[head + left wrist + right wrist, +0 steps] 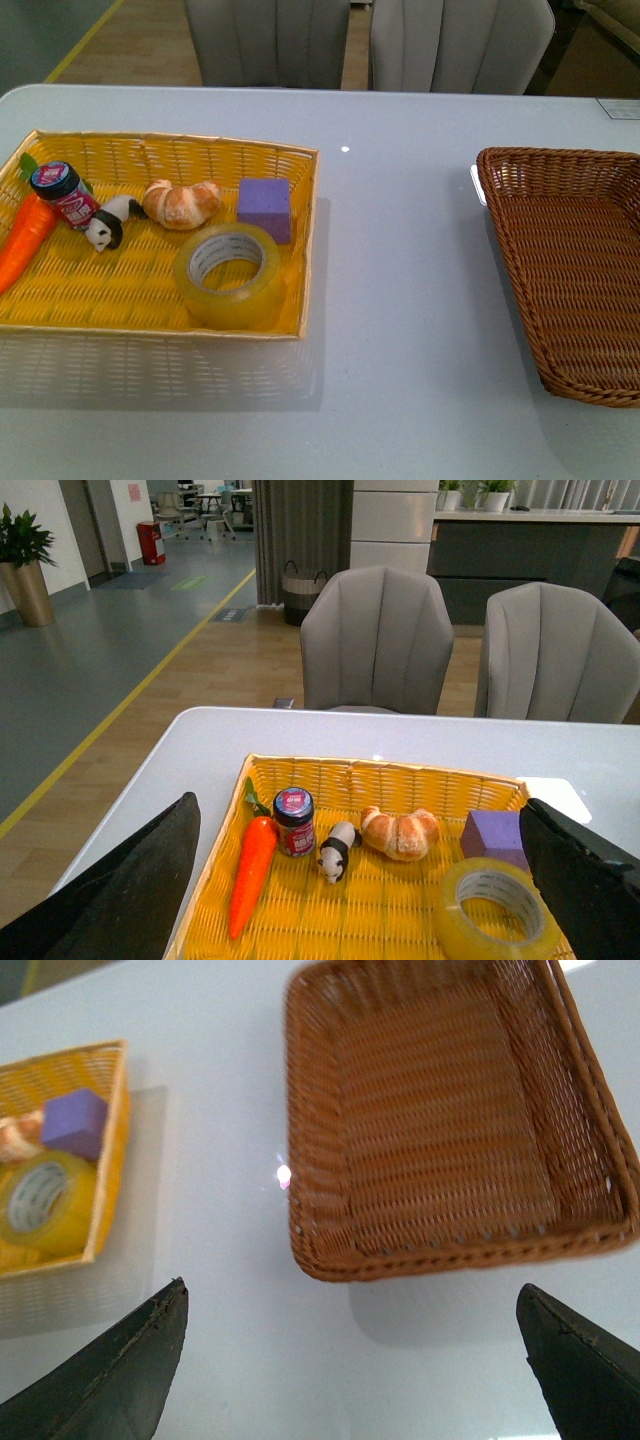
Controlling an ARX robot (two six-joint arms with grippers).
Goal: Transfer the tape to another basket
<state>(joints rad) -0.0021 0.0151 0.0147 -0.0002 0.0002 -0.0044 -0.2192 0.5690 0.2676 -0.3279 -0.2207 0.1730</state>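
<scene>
Both end effectors spread apart, holding nothing. Left end effector [358, 805] faces yellow basket [150, 295], right end effector [350, 1285] faces brown basket [570, 250]; prob staged for pick & drop. Tape [235, 300], glossy translucent ring w/ white core, lies flat lower-centre of front view, beside purple block [264, 205]. Brown wicker, low walls, at right edge on smooth white surface [400, 250].

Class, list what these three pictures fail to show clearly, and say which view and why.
- Brown basket: front view, right side cut off by the frame edge.
- Carrot: front view, tip cut off at the left edge.
- Jar: label too small to read.
- Yellow basket: right wrist view, mostly outside the frame.
- Left gripper, right gripper: only fingertips show; absent from front view.
</scene>
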